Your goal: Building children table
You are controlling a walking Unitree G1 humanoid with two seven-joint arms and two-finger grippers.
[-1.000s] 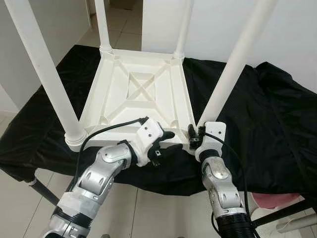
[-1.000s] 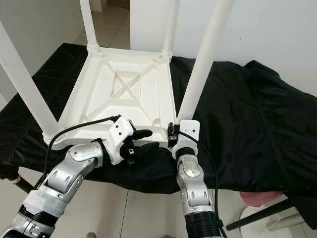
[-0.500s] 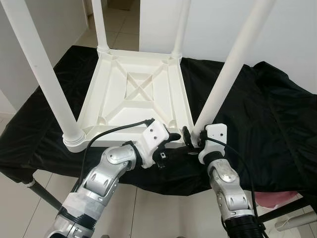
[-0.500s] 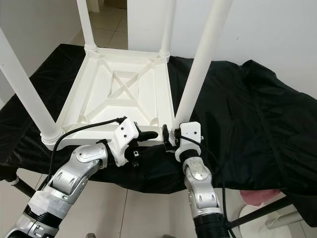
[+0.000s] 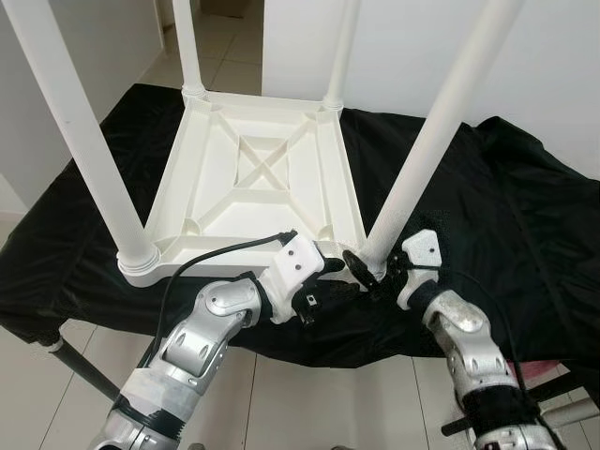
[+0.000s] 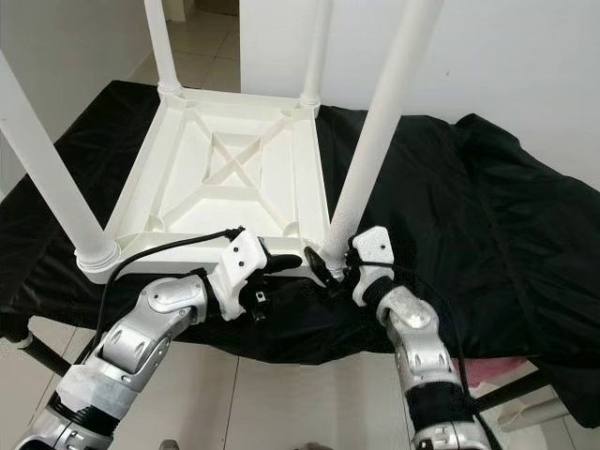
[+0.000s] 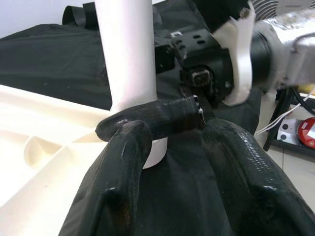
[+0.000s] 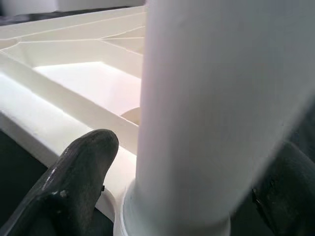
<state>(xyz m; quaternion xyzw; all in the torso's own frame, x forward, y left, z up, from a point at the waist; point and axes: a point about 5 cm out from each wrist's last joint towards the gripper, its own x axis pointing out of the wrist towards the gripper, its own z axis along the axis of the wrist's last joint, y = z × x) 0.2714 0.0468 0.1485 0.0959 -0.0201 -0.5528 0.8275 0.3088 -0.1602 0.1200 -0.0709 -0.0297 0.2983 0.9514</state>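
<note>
— Right wrist view first: what sits nearest the right pincer (image 5: 367, 272)?

— The near right leg (image 8: 197, 113) of the upturned children's table (image 5: 258, 178). It stands between the two black fingers (image 8: 78, 172), one on each side of the foot of the leg, spread around it. I can't tell whether the pads actually press on it.

— And the leg's long axis?

— It rises from its corner socket and leans slightly, up and away from the robot, so it runs across the fingers rather than along them. Any twist or push, I'd judge, has to go around or down that axis into the socket.

— Where's the left pincer (image 5: 323, 272)?

— Just beside the same corner, at the tabletop's near edge, fingers spread with nothing between them. In the left wrist view it looks straight at that leg and at the right arm's finger lying across it.

— So which arm is nearer?

— The right; it already straddles the leg. Farther back, the other legs stand in their sockets, and the whole piece rests upside down on the black-draped table (image 5: 525, 216).
</note>
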